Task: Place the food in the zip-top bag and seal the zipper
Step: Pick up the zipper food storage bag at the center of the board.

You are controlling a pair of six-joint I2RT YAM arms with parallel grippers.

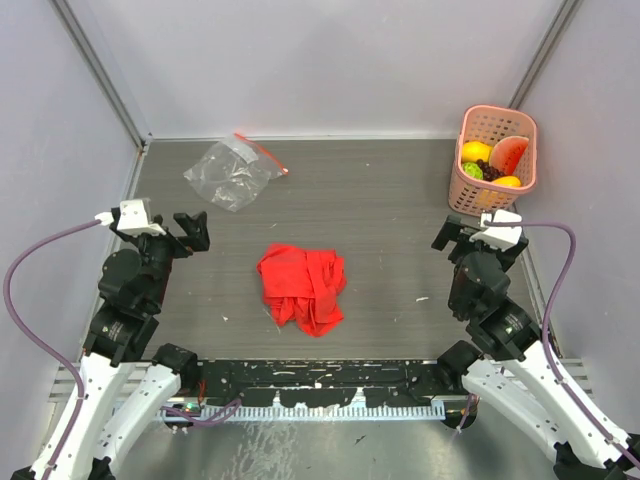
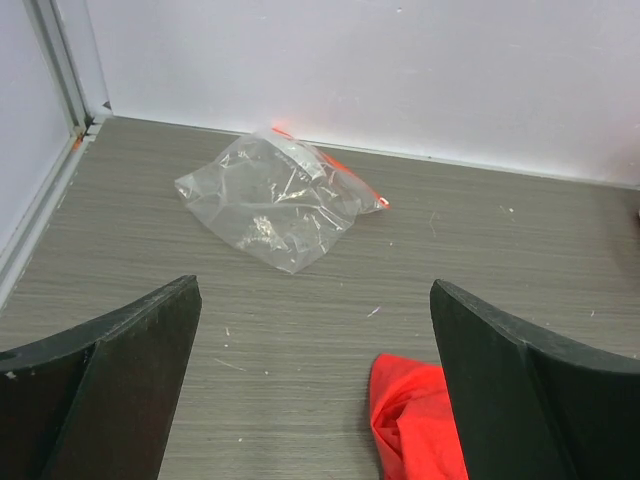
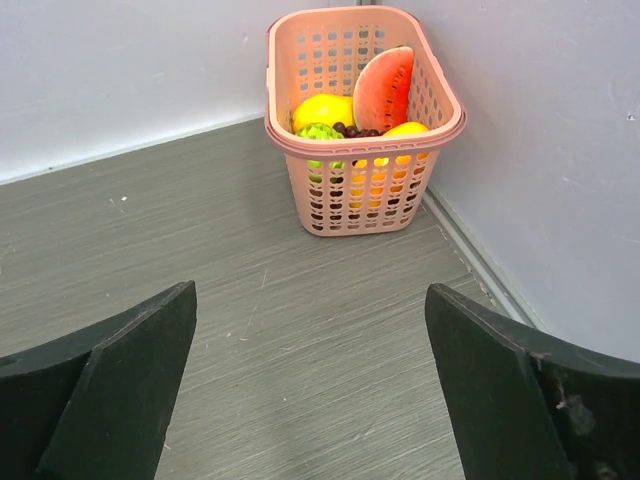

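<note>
The clear, crinkly zip-top bag [image 1: 232, 172] [image 2: 275, 200] lies on the table at the back left, its red-orange zipper [image 1: 262, 152] [image 2: 345, 170] along the far edge. The food [image 1: 492, 165] sits in a pink slatted basket [image 1: 470, 195] [image 3: 360, 190] at the back right: a watermelon slice [image 3: 385, 85], a yellow fruit [image 3: 322, 108], a green fruit [image 3: 320, 133], dark grapes [image 3: 355, 130] and an orange fruit [image 3: 408, 130]. My left gripper [image 1: 193, 235] [image 2: 315, 290] is open and empty, short of the bag. My right gripper [image 1: 455, 235] [image 3: 310, 290] is open and empty, facing the basket.
A crumpled red cloth [image 1: 302, 287] [image 2: 415, 420] lies mid-table between the arms, well below my left gripper's right finger. White walls enclose the table at the back and both sides; the basket stands against the right wall.
</note>
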